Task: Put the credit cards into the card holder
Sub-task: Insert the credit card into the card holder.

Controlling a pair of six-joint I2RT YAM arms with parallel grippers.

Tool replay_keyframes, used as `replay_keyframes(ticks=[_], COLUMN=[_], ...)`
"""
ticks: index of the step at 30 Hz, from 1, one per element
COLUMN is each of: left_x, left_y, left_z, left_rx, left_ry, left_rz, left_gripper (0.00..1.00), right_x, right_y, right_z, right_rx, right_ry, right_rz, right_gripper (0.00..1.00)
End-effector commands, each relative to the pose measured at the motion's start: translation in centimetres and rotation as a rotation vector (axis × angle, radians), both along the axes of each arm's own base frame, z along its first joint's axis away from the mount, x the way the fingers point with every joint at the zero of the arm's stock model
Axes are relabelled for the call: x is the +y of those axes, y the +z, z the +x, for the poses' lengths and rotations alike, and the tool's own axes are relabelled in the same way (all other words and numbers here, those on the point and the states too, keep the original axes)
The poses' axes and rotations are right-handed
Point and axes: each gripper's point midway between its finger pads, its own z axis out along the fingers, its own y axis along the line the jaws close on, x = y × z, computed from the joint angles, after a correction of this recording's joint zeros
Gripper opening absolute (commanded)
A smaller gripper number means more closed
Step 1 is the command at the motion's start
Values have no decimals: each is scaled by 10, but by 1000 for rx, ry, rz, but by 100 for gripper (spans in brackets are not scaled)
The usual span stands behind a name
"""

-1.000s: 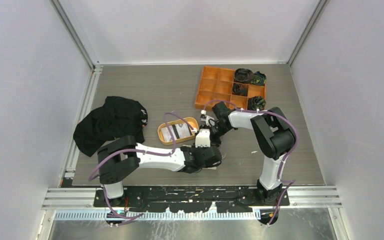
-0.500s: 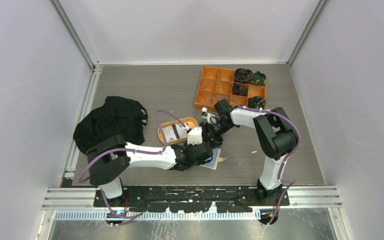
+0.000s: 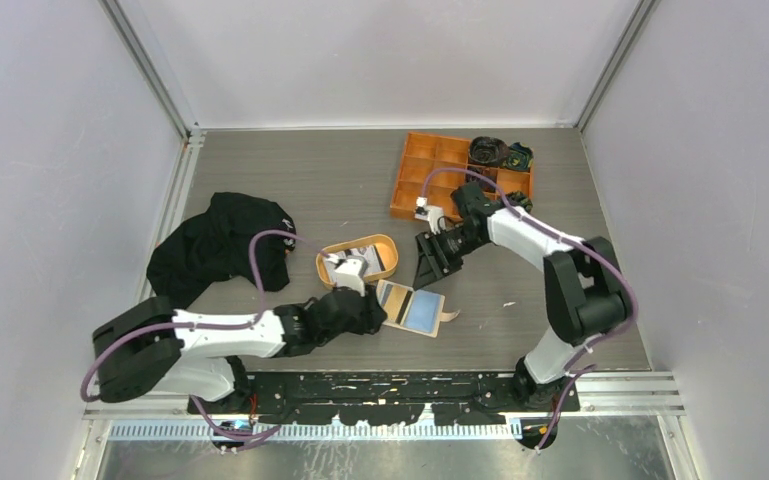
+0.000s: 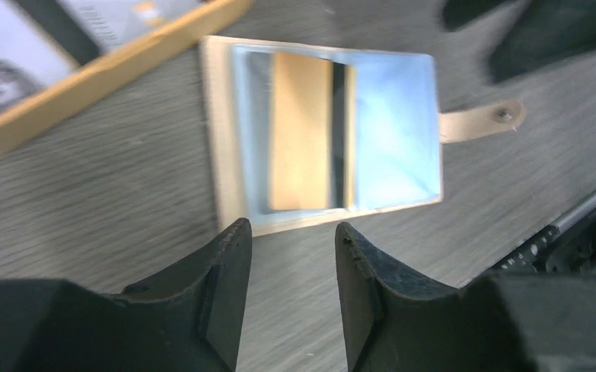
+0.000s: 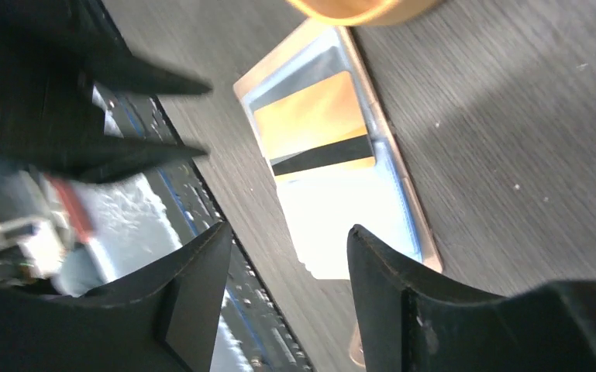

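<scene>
My left jaws and right jaws gape empty; holder lies open; I'd pinch a card from the tray edgewise.

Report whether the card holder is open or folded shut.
Open. The card holder lies spread flat, inside up, snap tab undone, a card showing inside.

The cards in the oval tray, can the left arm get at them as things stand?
Probably yes. The left pincer hangs open and empty just beside the tray, nothing lies over the cards, and the right arm is on the tray's other side.
</scene>
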Motion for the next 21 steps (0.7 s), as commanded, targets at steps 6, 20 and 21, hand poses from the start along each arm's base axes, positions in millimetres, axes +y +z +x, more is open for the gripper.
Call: replay_keyframes(ticks=[6,20,21], left_x=[27,27,27], left_y=[16,-14,-18], left_z=[18,33,33], left_rx=[31,124,132], left_ry=[46,82,85], left_rz=[-302,-275,-269], left_gripper=[49,44,44], right_x=[-27,14,15], right_y=[35,-23,-27], right_z=[-48,-5,-2], right_rx=[-927,-1025,-1018], right_ry=[733,855,851], right_rz=[212,-153,-168], right_gripper=[59,1,1])
